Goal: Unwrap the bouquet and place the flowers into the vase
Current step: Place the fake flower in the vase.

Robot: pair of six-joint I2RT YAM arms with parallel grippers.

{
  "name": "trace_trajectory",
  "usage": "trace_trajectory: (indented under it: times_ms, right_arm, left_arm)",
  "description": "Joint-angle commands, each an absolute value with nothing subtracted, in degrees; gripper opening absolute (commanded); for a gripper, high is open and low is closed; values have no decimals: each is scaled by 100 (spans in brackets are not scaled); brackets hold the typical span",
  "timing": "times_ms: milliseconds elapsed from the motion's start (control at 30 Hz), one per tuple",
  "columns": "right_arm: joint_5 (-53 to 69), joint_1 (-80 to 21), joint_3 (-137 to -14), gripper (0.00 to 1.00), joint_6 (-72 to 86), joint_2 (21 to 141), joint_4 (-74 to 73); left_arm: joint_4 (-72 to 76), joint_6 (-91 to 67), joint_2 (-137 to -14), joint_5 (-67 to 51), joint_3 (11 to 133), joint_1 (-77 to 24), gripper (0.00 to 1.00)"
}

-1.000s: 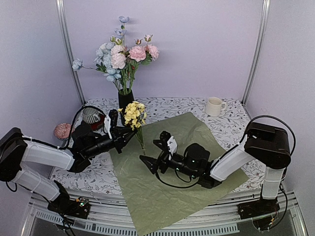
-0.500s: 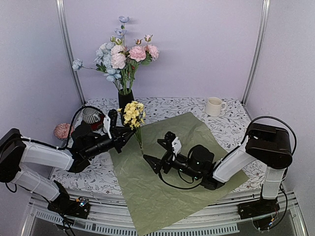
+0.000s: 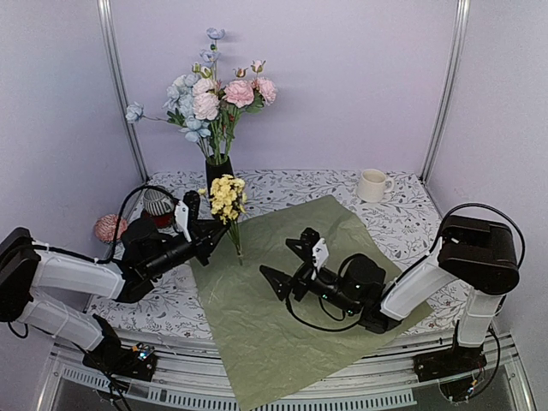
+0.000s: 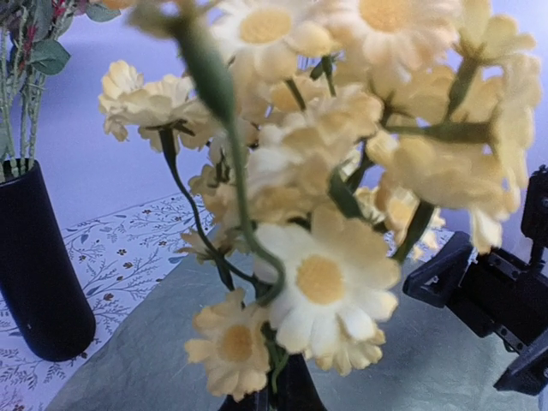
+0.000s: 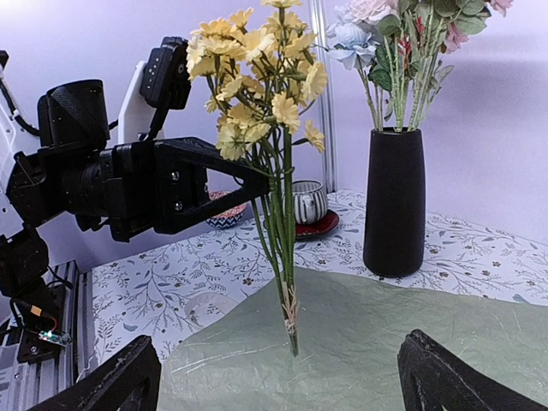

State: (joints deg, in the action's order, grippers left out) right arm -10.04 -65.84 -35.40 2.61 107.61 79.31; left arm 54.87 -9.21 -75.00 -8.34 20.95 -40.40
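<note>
The left gripper [image 3: 226, 232], clamped on the yellow flowers [image 3: 227, 195], has edged them nearer the vase [image 3: 217, 174]; the right gripper [image 3: 276, 257] backed off, wide open

White mug [image 3: 372, 185], striped cup [image 3: 157, 201] on red saucer [image 5: 321, 226], floral tablecloth [image 3: 282, 184]

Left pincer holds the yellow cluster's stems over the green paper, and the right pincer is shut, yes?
No: the right pincer is open, fingers spread in the right wrist view. The left pincer does hold the yellow cluster over the green paper.
</note>
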Motion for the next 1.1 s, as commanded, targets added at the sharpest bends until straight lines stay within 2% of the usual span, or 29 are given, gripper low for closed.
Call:
trace_trajectory:
  times_ms: [0,600,1067]
  right_arm:
    - [-1235,-6576,-3314,99,184,10513,8253]
    - [-1250,-6582,-3082,99,193,10446,8534]
    - [-1213,-6580,-3084,99,194,10477,8563]
  left_arm:
    - [5428,-752,-7304,-385,2037,-4087,3]
    - [4107,-743,-6748,-96,3056,-3357,4]
    - [4093,614,-7651,650,5021,-3068,5]
